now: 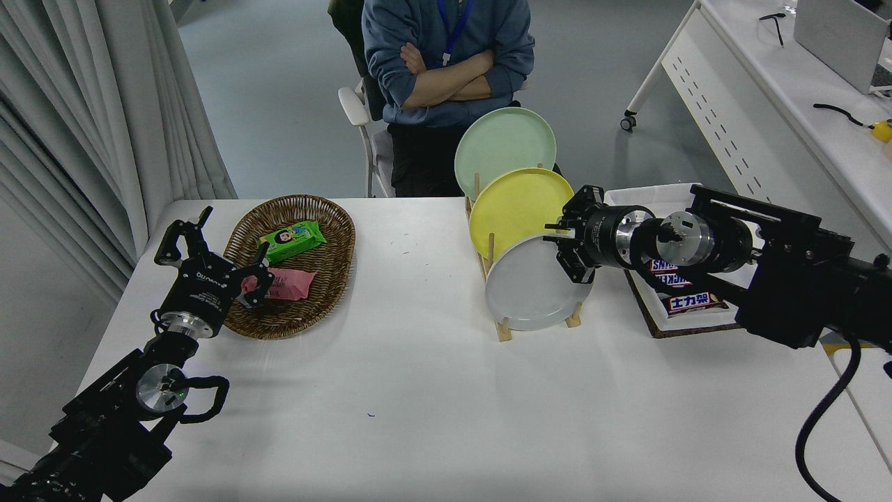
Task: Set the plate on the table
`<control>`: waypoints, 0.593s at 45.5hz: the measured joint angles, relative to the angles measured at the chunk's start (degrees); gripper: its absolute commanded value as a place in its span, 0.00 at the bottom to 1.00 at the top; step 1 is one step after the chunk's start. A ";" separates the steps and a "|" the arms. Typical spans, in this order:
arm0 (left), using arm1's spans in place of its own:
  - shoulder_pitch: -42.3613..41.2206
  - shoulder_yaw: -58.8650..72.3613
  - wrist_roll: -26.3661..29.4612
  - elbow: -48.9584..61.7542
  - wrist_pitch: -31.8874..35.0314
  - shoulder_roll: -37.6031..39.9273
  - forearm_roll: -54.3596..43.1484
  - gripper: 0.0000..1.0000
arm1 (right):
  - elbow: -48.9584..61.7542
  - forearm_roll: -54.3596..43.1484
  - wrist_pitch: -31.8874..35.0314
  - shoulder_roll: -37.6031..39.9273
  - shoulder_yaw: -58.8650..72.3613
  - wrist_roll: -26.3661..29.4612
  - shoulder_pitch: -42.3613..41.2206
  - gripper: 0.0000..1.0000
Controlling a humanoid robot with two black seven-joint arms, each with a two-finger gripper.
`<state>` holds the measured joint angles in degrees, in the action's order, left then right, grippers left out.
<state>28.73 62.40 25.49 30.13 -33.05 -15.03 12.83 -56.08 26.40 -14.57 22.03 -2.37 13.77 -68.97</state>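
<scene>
The light-grey plate [526,289] stands on edge in the front slot of a wooden rack [503,329] on the white table [418,390]. My right gripper [566,240] comes in from the right. It is nearly closed, with its fingers at the plate's upper right rim, one above and one below. I cannot tell whether the fingers touch the rim. My left gripper [216,254] is open and parked at the lower left, next to a wicker basket.
A yellow plate [516,206] and a mint-green plate [502,143] stand behind the grey one in the rack. The wicker basket [313,279] holds snack packs. A tray [686,328] with chocolate bars lies under my right arm. A person [446,63] sits at the far side.
</scene>
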 measured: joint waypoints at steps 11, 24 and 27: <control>0.00 0.00 0.00 0.00 0.00 0.00 0.00 1.00 | 0.05 -0.07 -0.83 0.02 -0.08 0.14 0.05 0.14; 0.00 0.00 0.00 0.00 0.00 0.00 0.00 1.00 | 0.15 -0.14 -1.62 -0.03 -0.24 0.19 0.12 0.11; 0.00 0.00 0.00 0.00 0.00 0.00 0.00 1.00 | 0.25 -0.14 -1.74 -0.04 -0.32 0.19 0.13 0.11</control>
<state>28.73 62.40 25.49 30.14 -33.04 -15.03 12.83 -55.83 26.25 -16.32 21.99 -2.69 13.96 -68.84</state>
